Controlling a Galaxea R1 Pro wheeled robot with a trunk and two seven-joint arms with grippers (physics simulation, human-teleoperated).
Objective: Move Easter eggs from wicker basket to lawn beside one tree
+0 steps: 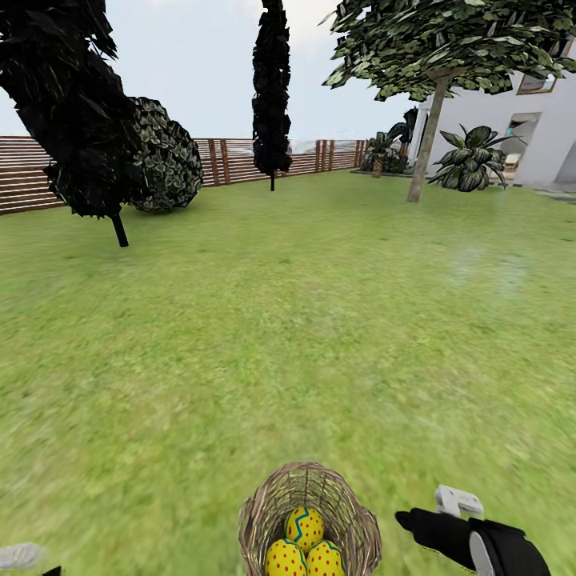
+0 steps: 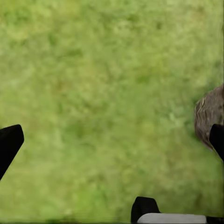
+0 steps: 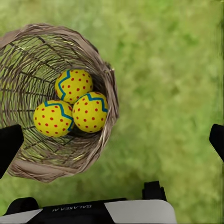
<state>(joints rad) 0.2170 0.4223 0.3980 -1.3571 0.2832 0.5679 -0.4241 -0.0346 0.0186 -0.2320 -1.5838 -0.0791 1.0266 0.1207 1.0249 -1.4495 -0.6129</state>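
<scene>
Slatted wooden fence (image 1: pixel 240 160), white house (image 1: pixel 544 136), pale sky (image 1: pixel 184 64)

3 Easter eggs (image 3: pixel 73 106) sit in 1 wicker basket (image 3: pixel 106 79) — all yellow with red dots. On the lawn (image 1: pixel 304 320) stand 2 dark conical trees (image 1: pixel 272 88), 1 broad-crowned tree (image 1: pixel 426 136) and 1 rounded bush (image 1: pixel 164 164) — plus 1 fence (image 1: pixel 232 160).
</scene>
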